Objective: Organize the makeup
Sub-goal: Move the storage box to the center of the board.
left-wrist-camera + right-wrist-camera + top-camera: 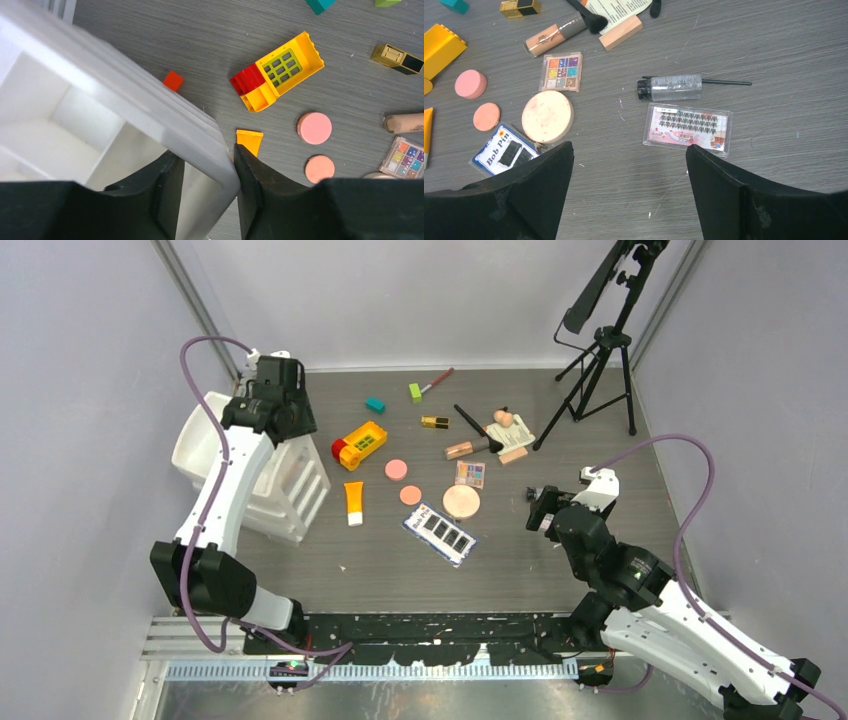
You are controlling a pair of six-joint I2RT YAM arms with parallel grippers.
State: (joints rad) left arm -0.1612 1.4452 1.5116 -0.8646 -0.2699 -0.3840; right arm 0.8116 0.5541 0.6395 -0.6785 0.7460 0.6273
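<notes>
The left tool (pixel 205 160) straddles the corner wall of a smooth white plastic drawer box (pixel 125 110) at the left edge of the grey, grained tabletop (pixel 350 570); the box's lower part is cut off. The right tool (pixel 629 149) gapes wide, holding nothing. The makeup (pixel 461 501), round compacts, glossy palettes and tubes, lies scattered mid-tabletop.

White-and-black arms (pixel 225 490), purple cables (pixel 184 365)

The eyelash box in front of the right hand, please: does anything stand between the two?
Nothing visible does. The eyelash box lies flat on the table just ahead of the open right hand, with only bare surface between them. The clear tube lies beyond the box.
</notes>
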